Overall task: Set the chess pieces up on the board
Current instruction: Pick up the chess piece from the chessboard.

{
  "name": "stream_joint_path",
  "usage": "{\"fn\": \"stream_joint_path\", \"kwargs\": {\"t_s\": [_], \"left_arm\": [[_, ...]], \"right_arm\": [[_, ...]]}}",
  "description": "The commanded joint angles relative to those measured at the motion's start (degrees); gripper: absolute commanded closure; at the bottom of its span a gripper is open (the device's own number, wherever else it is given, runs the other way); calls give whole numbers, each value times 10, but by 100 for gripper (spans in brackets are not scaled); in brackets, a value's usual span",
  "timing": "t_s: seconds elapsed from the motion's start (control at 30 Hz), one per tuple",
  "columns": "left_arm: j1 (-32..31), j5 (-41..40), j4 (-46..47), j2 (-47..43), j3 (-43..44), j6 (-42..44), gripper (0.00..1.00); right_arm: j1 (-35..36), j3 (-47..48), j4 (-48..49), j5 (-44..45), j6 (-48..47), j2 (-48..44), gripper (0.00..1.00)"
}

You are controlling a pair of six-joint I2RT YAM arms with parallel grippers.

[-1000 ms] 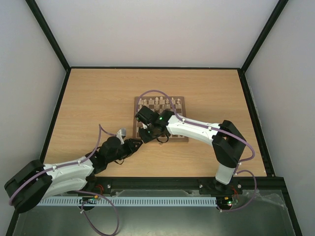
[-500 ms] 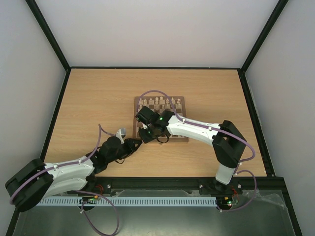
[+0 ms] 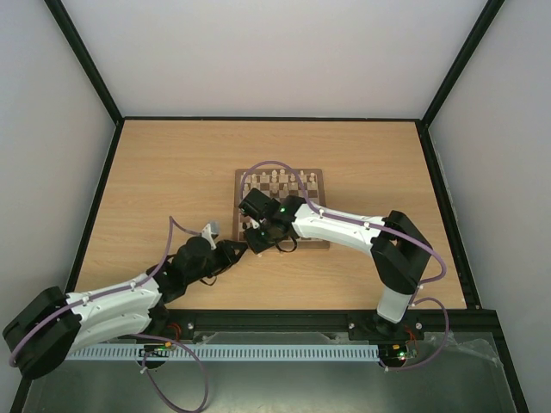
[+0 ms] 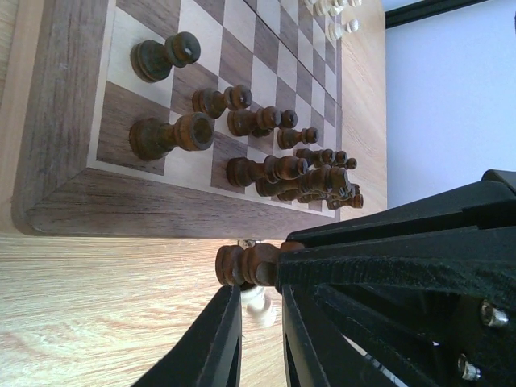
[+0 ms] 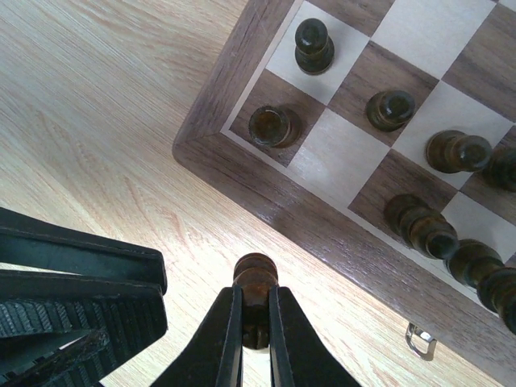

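**Grippers crowd the board's near-left corner, only the right one with a piece**

Left gripper (image 4: 260, 292) first: its fingers (image 4: 222, 343) are drawn narrow with nothing held between them. It sits low over the tabletop (image 3: 172, 172), just off the near edge of the board (image 5: 322, 227). A pale chess piece lies loose on the table beyond, though so little of it shows that I cannot tell which way its long axis runs. My right gripper (image 5: 255, 292) is closed on a dark piece (image 5: 255, 272). That piece's long axis lies in line with the fingers, its head out past the tips, and those tips sit just beside my left ones.

The coming move turns on direction, as I judge it. The pale piece belongs with the other pale chess pieces (image 3: 277, 179), which stand along the far rows. From my left gripper that is straight ahead across the whole board, beyond the dark ranks (image 4: 266, 121) filling the near rows. My right arm (image 3: 344, 225) reaches over the near-left squares — right in that line. The left arm (image 3: 120, 297) holds nothing, so it is the one to carry the pale piece. I would lift well above the dark heads and go round the right arm — or let the right one draw off first.
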Motion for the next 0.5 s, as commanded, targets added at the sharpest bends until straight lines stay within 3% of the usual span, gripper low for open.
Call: {"fn": "stream_joint_path", "kwargs": {"t_s": [0.0, 0.17, 0.33, 0.47], "left_arm": [[4, 4, -31, -9, 20, 22, 83], [4, 9, -48, -33, 9, 21, 81], [1, 9, -49, -63, -3, 20, 70], [1, 4, -64, -83, -8, 21, 69]], "right_arm": [[1, -6, -7, -5, 2, -27, 94], [0, -4, -8, 2, 2, -27, 94], [0, 7, -12, 0, 3, -24, 94], [0, 11, -20, -2, 2, -26, 94]]}}
